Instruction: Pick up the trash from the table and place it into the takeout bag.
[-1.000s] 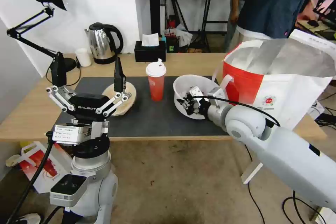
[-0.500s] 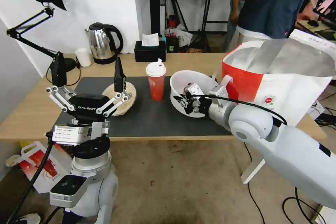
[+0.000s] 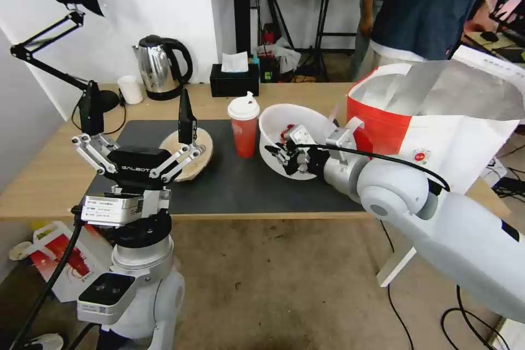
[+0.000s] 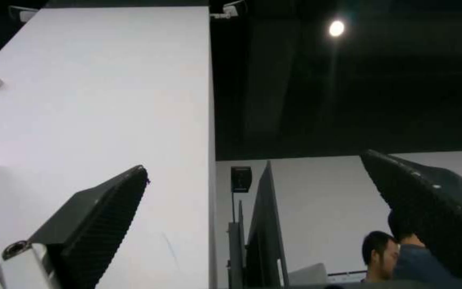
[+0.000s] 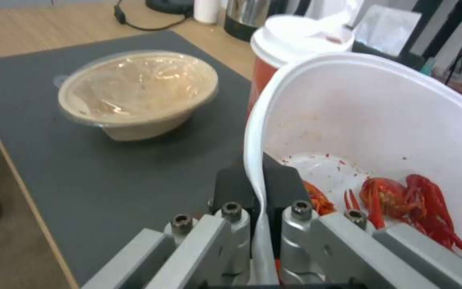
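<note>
Right wrist view: the right gripper [image 5: 258, 188], jaws pinched on the rim of the tilted white bowl [image 5: 381, 120] beside the takeout bag [image 3: 437, 120], risks spilling crayfish shells [image 5: 402, 200] if tipped further.

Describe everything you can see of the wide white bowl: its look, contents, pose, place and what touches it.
The wide white bowl looks like thin, glossy plastic, round and deep, its inside flecked with red stains. Red crayfish shells lie at its bottom. It is tilted, opening toward the camera, above the black mat between the red cup and the takeout bag. The right hand pinches its rim, one finger inside the wall and one outside. Whether its base touches the mat cannot be told.
</note>
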`<state>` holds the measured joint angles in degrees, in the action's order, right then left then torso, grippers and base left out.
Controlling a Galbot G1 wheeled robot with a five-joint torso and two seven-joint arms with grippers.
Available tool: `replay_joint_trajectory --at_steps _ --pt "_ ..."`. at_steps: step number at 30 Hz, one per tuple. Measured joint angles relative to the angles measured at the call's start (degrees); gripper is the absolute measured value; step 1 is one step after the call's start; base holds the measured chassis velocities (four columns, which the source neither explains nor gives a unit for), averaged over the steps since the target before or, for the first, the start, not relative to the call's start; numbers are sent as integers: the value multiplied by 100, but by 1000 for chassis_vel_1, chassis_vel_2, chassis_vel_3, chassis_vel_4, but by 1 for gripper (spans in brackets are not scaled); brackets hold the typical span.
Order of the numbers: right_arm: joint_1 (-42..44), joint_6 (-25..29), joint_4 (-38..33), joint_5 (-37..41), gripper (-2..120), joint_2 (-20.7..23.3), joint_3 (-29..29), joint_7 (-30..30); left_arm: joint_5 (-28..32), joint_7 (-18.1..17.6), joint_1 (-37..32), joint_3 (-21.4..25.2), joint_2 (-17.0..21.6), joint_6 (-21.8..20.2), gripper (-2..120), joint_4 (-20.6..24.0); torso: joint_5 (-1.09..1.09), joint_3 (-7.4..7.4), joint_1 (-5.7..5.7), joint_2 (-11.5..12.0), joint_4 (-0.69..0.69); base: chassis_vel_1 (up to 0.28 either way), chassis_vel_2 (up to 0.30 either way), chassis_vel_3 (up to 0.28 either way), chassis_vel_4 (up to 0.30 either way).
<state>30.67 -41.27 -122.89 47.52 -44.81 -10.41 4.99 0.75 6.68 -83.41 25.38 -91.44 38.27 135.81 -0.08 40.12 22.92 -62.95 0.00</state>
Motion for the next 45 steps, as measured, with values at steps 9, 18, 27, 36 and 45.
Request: replay_joint_trajectory --at_steps 9,18,27,36,45 --pt "-198 -1 -136 128 0 91 -28 -5 -5 0 31 -16 -1 -4 100 -23 0 0 0 -1 0 0 0 0 0" --pt "-530 -3 -476 462 0 232 20 -17 -9 0 32 -18 -2 -5 100 -39 0 0 0 -1 0 0 0 0 0" --pt "-609 -4 -912 719 0 419 394 -217 -9 -2 36 -18 -2 -3 100 -48 0 0 0 -1 0 0 0 0 0" --pt "-667 -4 -1134 912 0 605 657 -277 -13 -3 36 -45 -1 -3 100 -54 0 0 -1 -1 0 0 0 0 0" --pt "-761 -4 -1277 1076 0 732 872 -323 -16 -3 26 -55 0 -2 100 -52 0 0 -2 -1 0 0 0 0 0"
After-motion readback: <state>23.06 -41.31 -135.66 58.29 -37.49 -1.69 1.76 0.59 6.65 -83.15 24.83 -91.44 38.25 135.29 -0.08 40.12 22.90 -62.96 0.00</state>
